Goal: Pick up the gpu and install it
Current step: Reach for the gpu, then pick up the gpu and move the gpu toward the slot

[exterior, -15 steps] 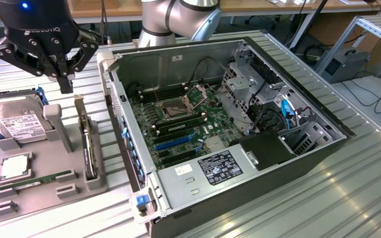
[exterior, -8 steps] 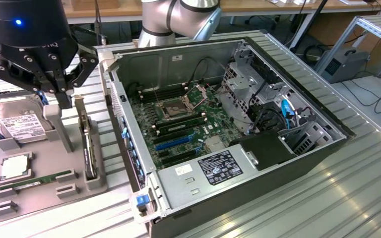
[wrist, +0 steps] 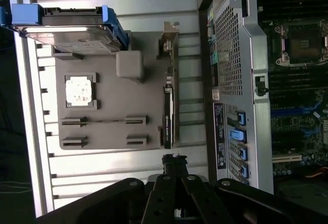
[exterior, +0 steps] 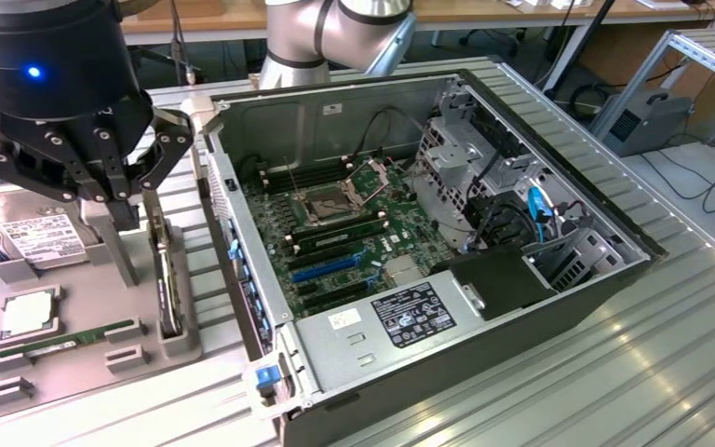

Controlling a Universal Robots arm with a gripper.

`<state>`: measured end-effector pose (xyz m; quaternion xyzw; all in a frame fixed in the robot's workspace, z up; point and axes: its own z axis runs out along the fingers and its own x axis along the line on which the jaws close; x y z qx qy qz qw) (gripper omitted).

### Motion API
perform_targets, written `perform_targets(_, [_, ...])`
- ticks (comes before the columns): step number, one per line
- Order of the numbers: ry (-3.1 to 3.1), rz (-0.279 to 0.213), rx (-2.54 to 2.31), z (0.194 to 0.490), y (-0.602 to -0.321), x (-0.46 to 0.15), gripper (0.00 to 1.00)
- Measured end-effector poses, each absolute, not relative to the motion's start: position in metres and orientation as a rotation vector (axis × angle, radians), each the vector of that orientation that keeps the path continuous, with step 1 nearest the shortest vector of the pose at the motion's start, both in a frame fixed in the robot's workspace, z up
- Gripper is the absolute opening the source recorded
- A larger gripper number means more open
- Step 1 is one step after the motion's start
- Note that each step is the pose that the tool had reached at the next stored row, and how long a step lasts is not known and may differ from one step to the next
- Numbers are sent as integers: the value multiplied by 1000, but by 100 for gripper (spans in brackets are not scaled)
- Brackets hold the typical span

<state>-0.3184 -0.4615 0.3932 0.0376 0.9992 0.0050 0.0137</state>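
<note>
The gpu [exterior: 167,279] is a thin dark card standing on its edge in a slot of the grey fixture [exterior: 85,368], with its pale metal bracket at the far end by the case. The wrist view has the gpu [wrist: 167,114] as a narrow dark strip running away from the fingertips. My gripper [exterior: 124,216] hangs above the fixture, just to the exterior view's left of the card. Its fingers are shut together with nothing between them. In the wrist view the gripper [wrist: 174,160] sits over the card's end farthest from the bracket.
The open computer case [exterior: 581,279] lies to the exterior view's right of the fixture, its motherboard [exterior: 332,233] and blue expansion slot [exterior: 327,268] exposed. The fixture also holds a hard drive [exterior: 34,237], a CPU [exterior: 29,312] and a green RAM stick [exterior: 66,340]. Ribbed metal table [exterior: 557,391] surrounds everything.
</note>
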Motion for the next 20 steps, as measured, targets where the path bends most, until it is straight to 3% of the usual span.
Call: perform_targets(20, [3112, 15, 117, 393, -474, -318, 11])
